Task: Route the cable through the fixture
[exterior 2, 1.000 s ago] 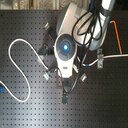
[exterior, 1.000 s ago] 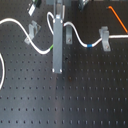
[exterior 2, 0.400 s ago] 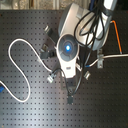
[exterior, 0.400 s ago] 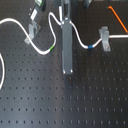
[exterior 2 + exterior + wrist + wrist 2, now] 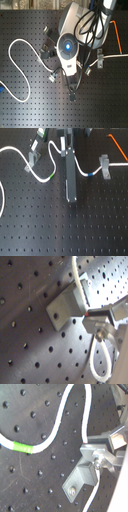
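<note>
Gripper point(image 5: 71, 198) has slid right across the breadboard point(image 5: 30, 223) since a second ago, close to the cable point(image 5: 42, 175)

Nearest the gripper, the limp, light white cable loops by its green band point(image 5: 50, 176); grasp there. Beyond, it reaches the right fixture point(image 5: 105, 165). Jaw state: cannot tell

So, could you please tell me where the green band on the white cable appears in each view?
First exterior view: the green band sits left of centre, on the cable's low bend.
Second exterior view: I cannot make it out.
First wrist view: green band on the cable, left of centre.
Second wrist view: not in it.
Shared landmark: the white cable, seen in all four.
</note>
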Available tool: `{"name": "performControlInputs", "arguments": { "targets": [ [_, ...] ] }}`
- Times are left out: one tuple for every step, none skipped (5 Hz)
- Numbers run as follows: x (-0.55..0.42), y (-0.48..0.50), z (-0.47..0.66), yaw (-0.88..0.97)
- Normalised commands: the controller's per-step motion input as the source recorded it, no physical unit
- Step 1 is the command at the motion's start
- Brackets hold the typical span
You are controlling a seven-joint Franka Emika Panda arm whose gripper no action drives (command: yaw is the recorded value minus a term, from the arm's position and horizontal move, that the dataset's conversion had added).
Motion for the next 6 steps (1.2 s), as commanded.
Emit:
{"name": "performControlInputs", "arguments": {
  "targets": [
    [-0.077,-0.028,0.18,0.00],
    [-0.219,-0.033,0.36,0.00],
    [-0.199,-0.028,0.32,0.00],
    [-0.073,-0.007,0.20,0.00],
    [-0.077,-0.063,0.21,-0.03],
    [-0.219,-0.148,0.21,0.00]
  ]
}}
